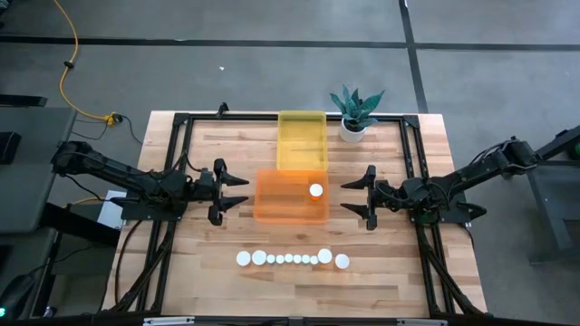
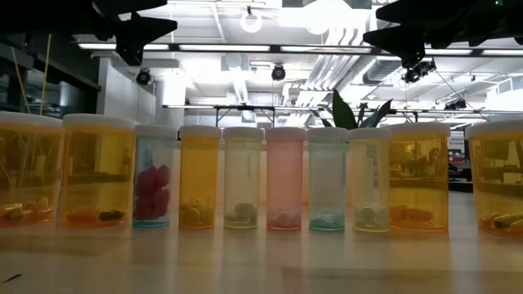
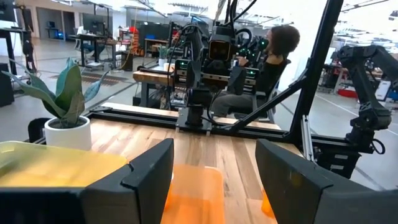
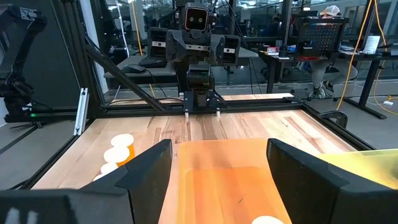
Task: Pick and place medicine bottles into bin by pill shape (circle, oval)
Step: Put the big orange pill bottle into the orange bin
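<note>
Several medicine bottles (image 1: pixel 290 259) with white caps stand in a row near the table's front edge; the low view shows them upright on their bases (image 2: pixel 243 178). One more bottle (image 1: pixel 315 190) stands inside the orange bin (image 1: pixel 290 197). The yellow bin (image 1: pixel 301 140) stands just behind the orange one. My left gripper (image 1: pixel 237 191) is open and empty left of the orange bin. My right gripper (image 1: pixel 350 195) is open and empty right of it. Both hang above the table.
A white pot with a green plant (image 1: pixel 354 116) stands at the back, right of the yellow bin. A black metal frame (image 1: pixel 412 145) runs around the table. A person (image 3: pixel 264 62) sits beyond the table's right side.
</note>
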Tool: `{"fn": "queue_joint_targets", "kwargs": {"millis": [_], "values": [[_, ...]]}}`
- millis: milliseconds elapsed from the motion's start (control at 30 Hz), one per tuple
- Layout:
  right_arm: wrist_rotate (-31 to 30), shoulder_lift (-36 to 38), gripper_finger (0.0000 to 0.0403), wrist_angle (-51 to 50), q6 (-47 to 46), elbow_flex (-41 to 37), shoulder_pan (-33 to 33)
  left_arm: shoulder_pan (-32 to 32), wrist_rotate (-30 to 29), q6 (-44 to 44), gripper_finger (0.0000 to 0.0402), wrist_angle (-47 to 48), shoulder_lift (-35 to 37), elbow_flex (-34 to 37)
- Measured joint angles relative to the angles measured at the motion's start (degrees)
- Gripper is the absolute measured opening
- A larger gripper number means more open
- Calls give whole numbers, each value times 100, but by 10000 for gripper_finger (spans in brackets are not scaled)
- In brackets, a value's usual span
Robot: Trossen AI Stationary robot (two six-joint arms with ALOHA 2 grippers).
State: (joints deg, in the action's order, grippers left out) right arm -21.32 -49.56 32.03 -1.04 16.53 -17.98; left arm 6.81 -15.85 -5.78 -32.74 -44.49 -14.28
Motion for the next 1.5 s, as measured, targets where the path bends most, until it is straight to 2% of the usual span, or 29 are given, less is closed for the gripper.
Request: {"fn": "queue_joint_targets", "kwargs": {"millis": [233,467,567,667,733,833,967,1100,1233,1500], "values": [[0,0,256,0,-21,0,0,0,-1,45,216,36,0,0],[74,-7,256,11,-544,2,0,-2,1,107,216,38,0,1],[117,-191,256,54,-693,115,-27,-2,-1,113,216,36,0,2],[281,-598,256,-187,-707,545,-188,-2,1,194,216,41,0,2],[304,-897,256,-864,-710,991,-408,-2,1,212,216,46,1,2],[256,-1367,256,-2646,-1169,1869,-826,-2,1,208,216,98,2,4],[203,-2082,256,-4763,-2535,3002,-1494,-2,-1,203,216,128,4,4],[-93,-2854,256,-6151,-3738,3859,-2160,-2,1,195,216,135,4,4],[-474,-3592,256,-6548,-4266,4330,-2588,-2,1,195,216,141,4,4],[-496,-4594,256,-6619,-4415,4548,-2696,-2,1,196,216,157,4,4]]}}
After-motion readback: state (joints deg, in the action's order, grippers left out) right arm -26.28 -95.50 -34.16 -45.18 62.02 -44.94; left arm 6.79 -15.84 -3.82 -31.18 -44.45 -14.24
